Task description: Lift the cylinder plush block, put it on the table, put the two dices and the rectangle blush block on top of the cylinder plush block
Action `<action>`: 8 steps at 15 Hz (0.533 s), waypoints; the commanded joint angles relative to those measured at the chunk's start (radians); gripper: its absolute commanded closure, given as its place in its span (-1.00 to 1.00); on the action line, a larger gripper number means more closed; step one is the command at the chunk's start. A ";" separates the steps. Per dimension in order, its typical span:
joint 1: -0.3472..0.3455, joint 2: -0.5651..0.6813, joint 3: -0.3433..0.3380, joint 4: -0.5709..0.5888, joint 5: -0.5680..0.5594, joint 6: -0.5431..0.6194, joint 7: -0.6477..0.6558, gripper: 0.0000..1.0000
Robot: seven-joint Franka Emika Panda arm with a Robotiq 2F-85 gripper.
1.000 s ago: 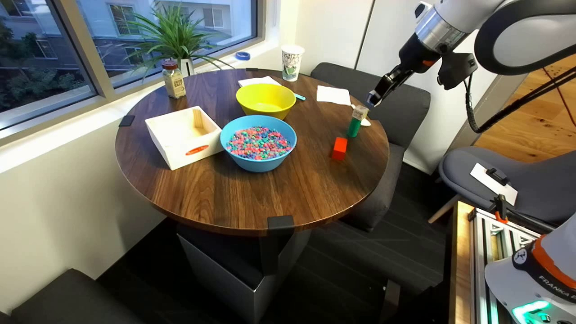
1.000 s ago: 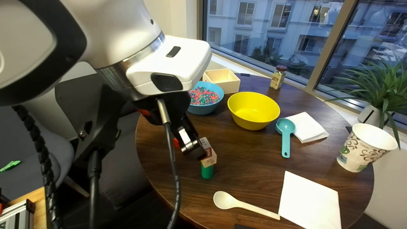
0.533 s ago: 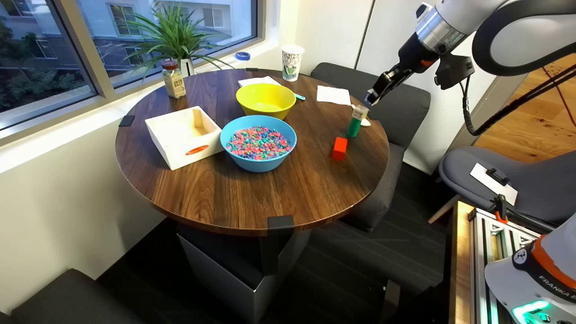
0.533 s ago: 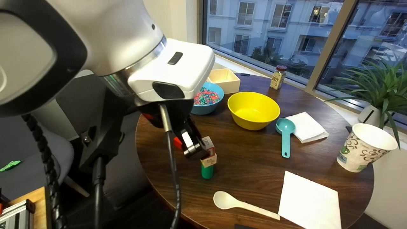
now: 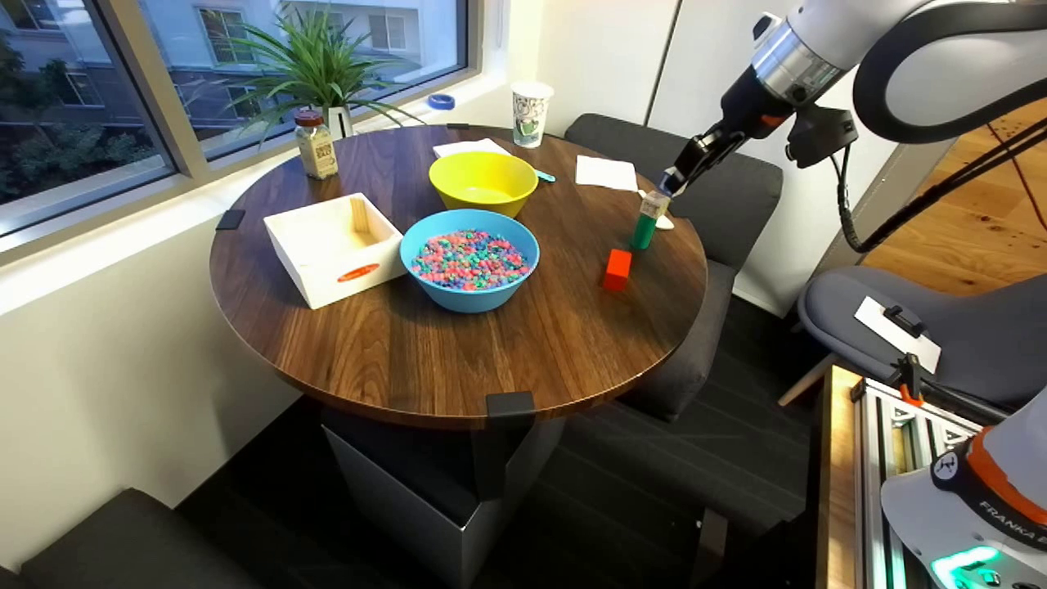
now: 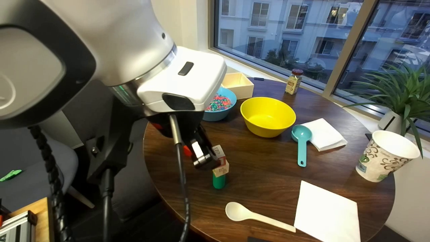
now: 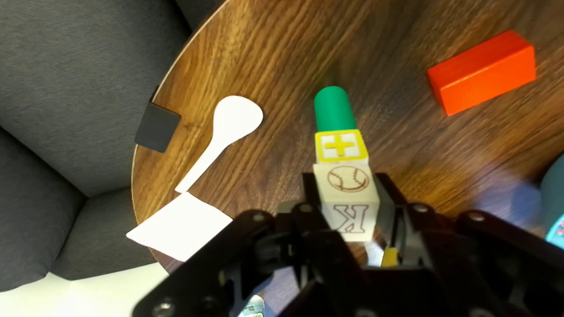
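"Jaws first: apart, together, or clamped on something?"

"Clamped. My gripper (image 7: 346,190) squeezes the upper die (image 7: 349,200) from two sides; in the wrist view I see a baseball on one of its faces and a letter K on another."

"What lies under it?"

"The lower die (image 7: 341,147), with a yellow plus sign on the face turned to me. It sits on top of the green cylinder plush block (image 6: 219,182), which stands upright on the round dark-brown wooden table (image 5: 507,360). Whether my die touches the one beneath or hangs just above it, I cannot tell."

"And the red rectangular block (image 7: 482,74)?"

"On the table, near the cylinder but apart from it. In the wrist view it lies to the right of the cylinder."

"What else is around you?"

"A cream spoon (image 6: 238,212), on the far side of the cylinder from the red block, its handle end meeting a white paper napkin (image 6: 327,211). Farther off, a yellow bowl (image 6: 267,130) stands just beside a blue bowl (image 5: 470,301) of coloured beads (image 5: 470,258), and a pale wooden box (image 5: 327,286) is just beside the blue one. A patterned paper cup (image 5: 530,121) stands near the table's edge, well apart from a red-capped jar (image 5: 317,154)."
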 commanded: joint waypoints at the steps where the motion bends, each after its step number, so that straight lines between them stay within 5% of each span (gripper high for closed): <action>1: 0.004 0.009 -0.006 -0.017 0.013 0.039 -0.013 0.81; 8: 0.001 0.034 -0.004 -0.012 0.009 0.083 -0.010 0.81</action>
